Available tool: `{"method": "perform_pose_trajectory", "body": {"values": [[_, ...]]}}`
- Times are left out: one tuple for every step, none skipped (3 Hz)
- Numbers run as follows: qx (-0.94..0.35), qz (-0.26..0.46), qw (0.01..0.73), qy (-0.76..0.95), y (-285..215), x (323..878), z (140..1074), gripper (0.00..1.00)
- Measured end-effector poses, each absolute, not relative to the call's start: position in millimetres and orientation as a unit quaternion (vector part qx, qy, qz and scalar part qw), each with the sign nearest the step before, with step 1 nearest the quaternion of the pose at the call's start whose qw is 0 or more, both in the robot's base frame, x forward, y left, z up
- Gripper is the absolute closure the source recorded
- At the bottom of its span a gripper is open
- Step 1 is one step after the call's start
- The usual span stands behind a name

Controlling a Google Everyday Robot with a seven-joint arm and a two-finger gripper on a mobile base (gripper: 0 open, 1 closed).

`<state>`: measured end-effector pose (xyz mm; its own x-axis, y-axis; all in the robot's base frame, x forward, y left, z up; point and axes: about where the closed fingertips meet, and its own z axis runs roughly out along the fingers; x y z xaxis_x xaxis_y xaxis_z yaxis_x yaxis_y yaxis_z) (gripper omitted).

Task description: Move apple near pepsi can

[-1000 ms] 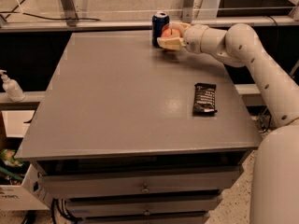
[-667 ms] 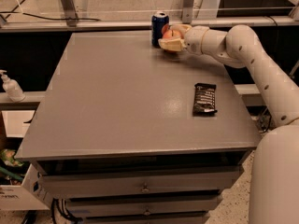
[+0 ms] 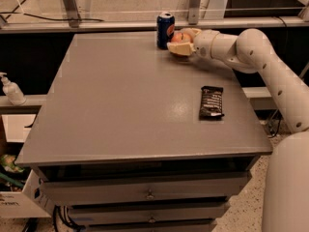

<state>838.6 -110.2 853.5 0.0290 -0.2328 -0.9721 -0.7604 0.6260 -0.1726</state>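
Flat grey table [image 3: 120, 110], matte top, drawers below. My white jointed arm [image 3: 263, 54] reaches in from the right to the far edge. Black glossy snack bar [image 3: 212, 102] lies flat on the near right, long axis near-to-far, well apart from the rest. Dark blue metal can [image 3: 165, 30] stands upright at the far edge. Round, smooth orange-red apple [image 3: 180, 37] sits just right of the can, nearly touching. My gripper [image 3: 179, 39] is there, fingers [image 3: 179, 48] opening around the apple from the right. Next: let go fully, probably.
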Motion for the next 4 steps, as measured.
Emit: {"method": "perform_pose_trajectory", "body": {"values": [[-0.374,0.216,0.611,0.663,-110.6,838.4,855.3,0.36],[-0.374,0.216,0.611,0.663,-110.6,838.3,856.5,0.12],[-0.388,0.226,0.595,0.667,-101.2,835.4,850.7,0.00],[-0.394,0.226,0.592,0.666,-100.8,832.7,855.6,0.00]]}}
